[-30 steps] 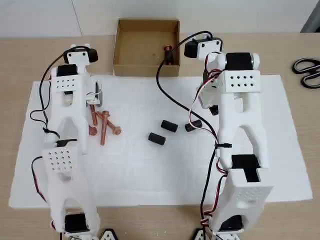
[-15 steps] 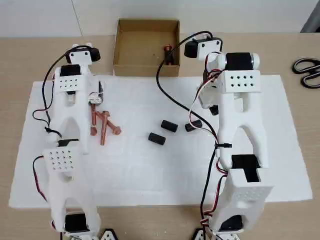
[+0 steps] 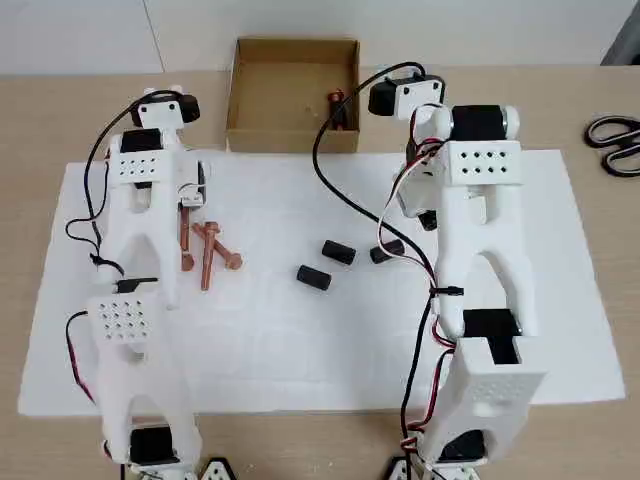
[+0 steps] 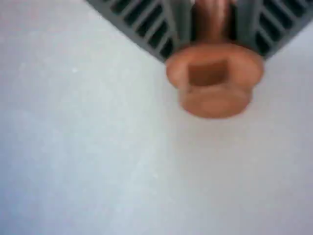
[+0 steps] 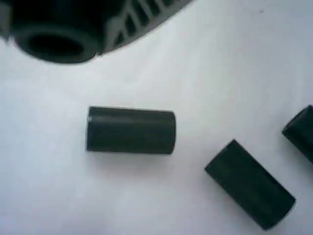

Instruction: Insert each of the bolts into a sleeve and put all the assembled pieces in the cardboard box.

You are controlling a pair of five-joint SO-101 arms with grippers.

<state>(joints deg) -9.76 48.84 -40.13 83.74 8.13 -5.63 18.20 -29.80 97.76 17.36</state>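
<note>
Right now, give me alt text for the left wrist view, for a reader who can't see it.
A copper-coloured bolt, its flanged head toward the camera, is clamped by its shank in the left gripper, with dark ribbed jaws on either side. Behind it is a plain white sheet.

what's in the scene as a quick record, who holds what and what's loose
left gripper: shut on a copper bolt
right gripper: shut on a black sleeve
loose bolts: on the white sheet, near the left gripper
loose sleeves: three, mid-sheet
cardboard box: one assembled piece inside
scissors: off the sheet, at the high view's right edge
</note>
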